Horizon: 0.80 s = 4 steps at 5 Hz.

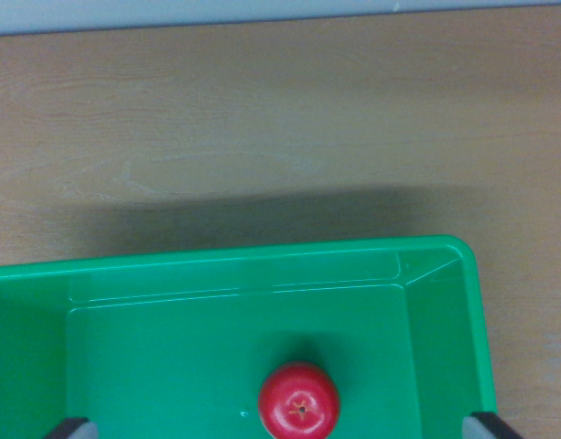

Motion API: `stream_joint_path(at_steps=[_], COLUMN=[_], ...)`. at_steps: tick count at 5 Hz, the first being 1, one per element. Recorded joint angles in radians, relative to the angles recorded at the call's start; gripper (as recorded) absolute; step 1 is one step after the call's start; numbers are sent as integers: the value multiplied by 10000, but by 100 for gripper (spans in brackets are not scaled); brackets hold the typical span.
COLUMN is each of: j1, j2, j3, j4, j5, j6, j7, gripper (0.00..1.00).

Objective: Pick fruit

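Red apple [298, 401] sits in a green bin [262, 261] on a wooden tabletop [262, 119]. Gripper [280, 428] fingertips [74, 428] spread wide apart, grasping nothing.

**Cut Off at the Frame's Lower Edge**

Only the two fingertips [71, 427] of the gripper [285, 428] show, as dark stubs in the bottom corners; the rest lies below the picture. The green bin [262, 251] runs off the bottom and the wrist view's left, so its near wall cannot be seen, but its left wall shows. The red apple [298, 401] is clipped slightly at its lower rim. The wooden table [262, 119] continues past the left and right edges, and the whole picture is soft.
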Motion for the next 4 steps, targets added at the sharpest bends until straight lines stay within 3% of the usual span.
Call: stream_joint_path(at_steps=[1, 2, 3, 4], j1=[-12, -12, -26, -26], j2=[104, 104, 231, 231], j3=[-10, -10, -23, -23], j4=[-219, -219, -486, -486], j5=[10, 10, 22, 22], j6=[-241, -241, -534, -534], j7=[-37, -37, -83, -83], gripper=[0, 0, 0, 0])
